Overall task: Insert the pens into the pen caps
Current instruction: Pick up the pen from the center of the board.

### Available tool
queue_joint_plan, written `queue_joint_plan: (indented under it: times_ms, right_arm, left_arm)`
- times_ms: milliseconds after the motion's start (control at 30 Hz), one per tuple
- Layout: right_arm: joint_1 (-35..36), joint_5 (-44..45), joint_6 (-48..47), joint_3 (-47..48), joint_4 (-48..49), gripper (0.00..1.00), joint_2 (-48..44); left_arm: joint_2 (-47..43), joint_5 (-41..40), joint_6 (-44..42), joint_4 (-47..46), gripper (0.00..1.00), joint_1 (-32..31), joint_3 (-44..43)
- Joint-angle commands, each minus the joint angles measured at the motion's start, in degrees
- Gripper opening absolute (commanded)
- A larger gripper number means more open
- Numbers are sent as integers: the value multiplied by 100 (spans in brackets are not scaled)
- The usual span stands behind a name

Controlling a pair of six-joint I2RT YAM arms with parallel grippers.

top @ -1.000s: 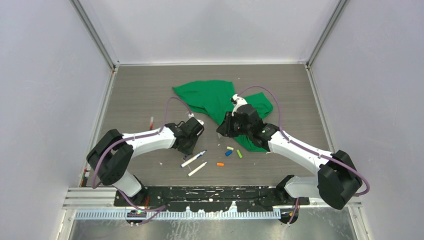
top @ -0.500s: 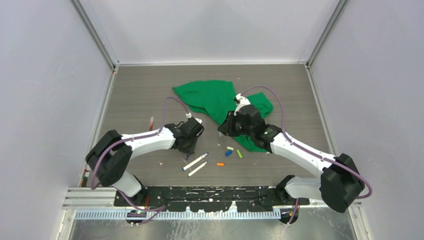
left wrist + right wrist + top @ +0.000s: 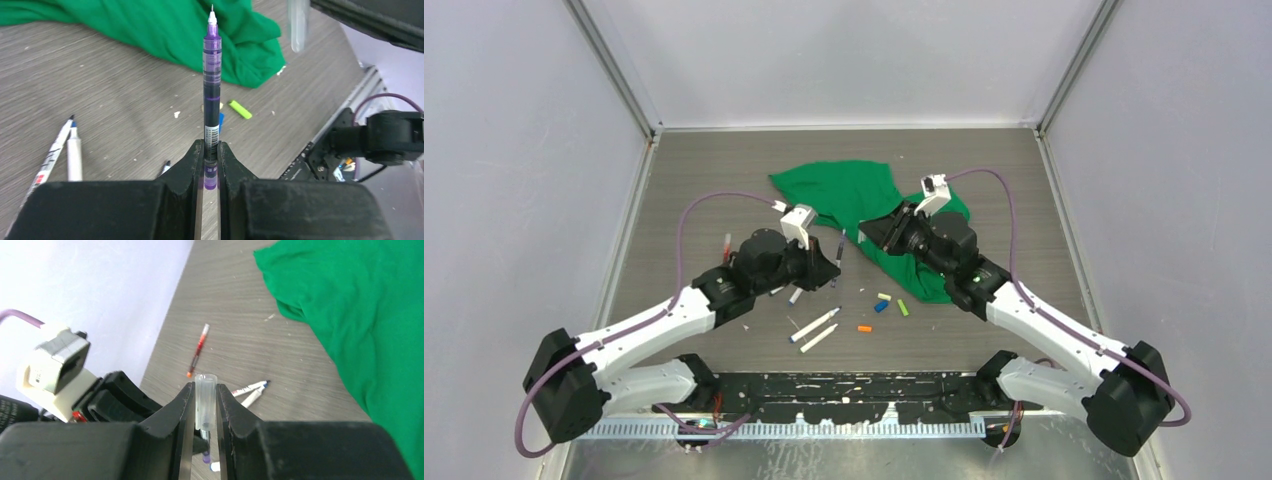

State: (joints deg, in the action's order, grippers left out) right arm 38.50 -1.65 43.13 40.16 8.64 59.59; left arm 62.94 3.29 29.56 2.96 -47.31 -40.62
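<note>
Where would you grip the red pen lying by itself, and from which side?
Mid-barrel, likely from straight above, jaws across its length: the red pen lies flat on the table, alone, both long sides free.

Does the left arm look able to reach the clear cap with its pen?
Probably yes: the left pincer grips the purple pen, the right pincer holds the clear cap nearby, nothing between.

1 overhead, 2 close wrist views, sharing cloth (image 3: 844, 195).
</note>
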Motion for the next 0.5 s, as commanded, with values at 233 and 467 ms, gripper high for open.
queue_joint_plan:
  times_ms: [233,467]
  right_arm:
    - [-19,525,333,49,1075,15,-402]
    - [-22,302,391,90,1169,15,-178]
  left_arm:
    - [-385,1024,226,-1035,5,-45,229]
    - [-404,1222,218,-1139,5,-55,205]
